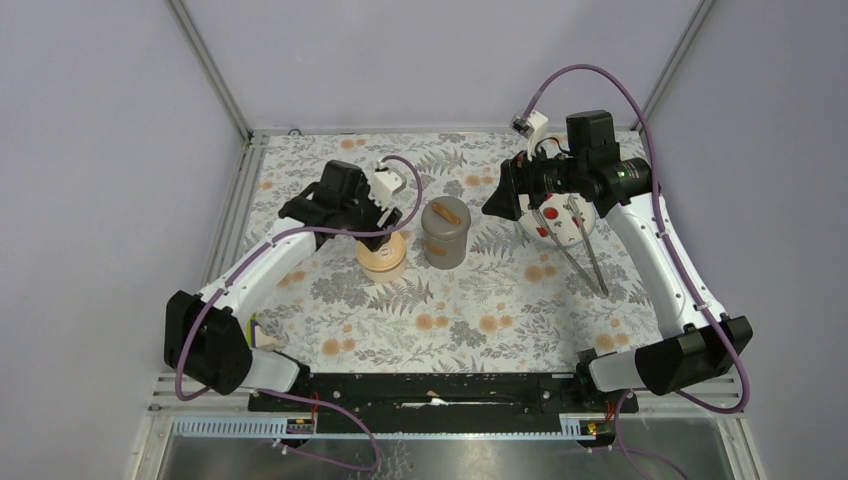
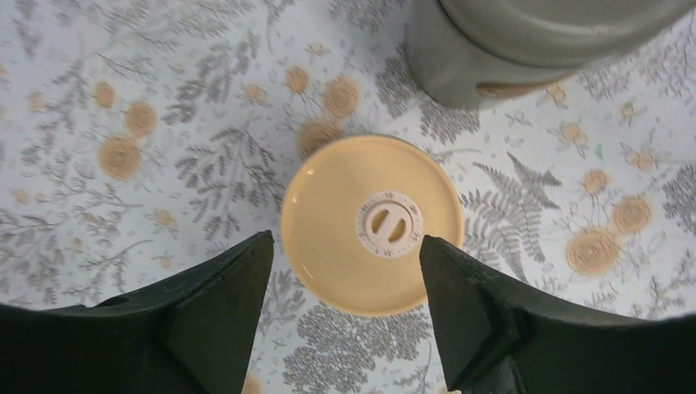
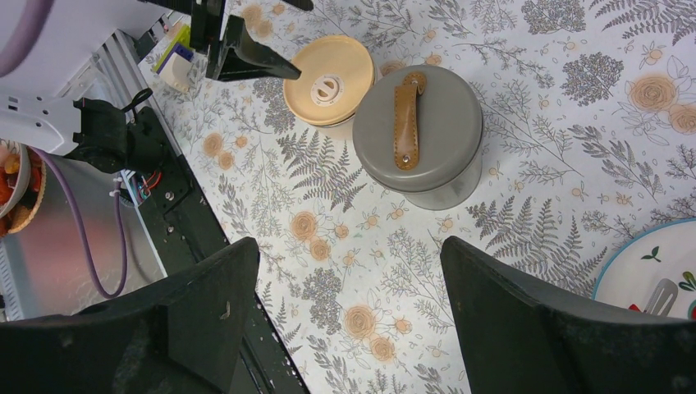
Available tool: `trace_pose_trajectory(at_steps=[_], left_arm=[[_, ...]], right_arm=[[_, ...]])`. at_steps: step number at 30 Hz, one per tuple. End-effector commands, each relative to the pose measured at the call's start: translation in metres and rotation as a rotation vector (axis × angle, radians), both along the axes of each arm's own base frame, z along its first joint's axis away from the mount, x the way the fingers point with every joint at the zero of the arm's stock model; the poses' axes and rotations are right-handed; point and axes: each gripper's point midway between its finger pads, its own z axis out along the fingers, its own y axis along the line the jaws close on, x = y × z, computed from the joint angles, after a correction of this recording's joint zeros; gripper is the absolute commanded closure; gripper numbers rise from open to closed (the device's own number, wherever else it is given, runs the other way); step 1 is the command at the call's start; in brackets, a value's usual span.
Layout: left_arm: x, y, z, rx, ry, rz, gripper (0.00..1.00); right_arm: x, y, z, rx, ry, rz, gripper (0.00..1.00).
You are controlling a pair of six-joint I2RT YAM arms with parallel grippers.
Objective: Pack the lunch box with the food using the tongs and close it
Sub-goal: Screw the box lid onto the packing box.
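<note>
Okay, floral-print counter (image 1: 470, 320), flat and matte. Grey round lunch box (image 1: 446, 232) at centre of the top view, smooth walls, lid on with a brown leather strap across it. Just to its left is a cream tub (image 2: 371, 223), glossy round lid with a small white slotted knob. Left pincer (image 2: 346, 246) hangs over that tub, black wedge fingers spread wide to either side of the lid, holding nothing. Right pincer (image 3: 349, 246) gapes wide too, empty, at upper right of the top view. Tongs (image 1: 580, 250), thin shiny metal, lie just below and right of it, tips on the white plate (image 1: 540, 235), joined end on the counter. Food (image 1: 551, 213): unclear if any on the plate, the red is just its printed pattern.
</note>
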Motion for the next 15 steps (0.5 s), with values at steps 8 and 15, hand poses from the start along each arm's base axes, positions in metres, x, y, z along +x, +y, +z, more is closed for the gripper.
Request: trace_pose_trajectory(at_steps=[8,15], left_arm=[[-0.023,0.002,-0.046,0.023,0.174,-0.019,0.34],[-0.024,0.002,-0.074,0.047,0.233,-0.028,0.34]], right_arm=[[0.000,-0.003,0.007,0.001,-0.032,0.001,0.11],[0.000,-0.003,0.006,0.000,-0.032,-0.002,0.11]])
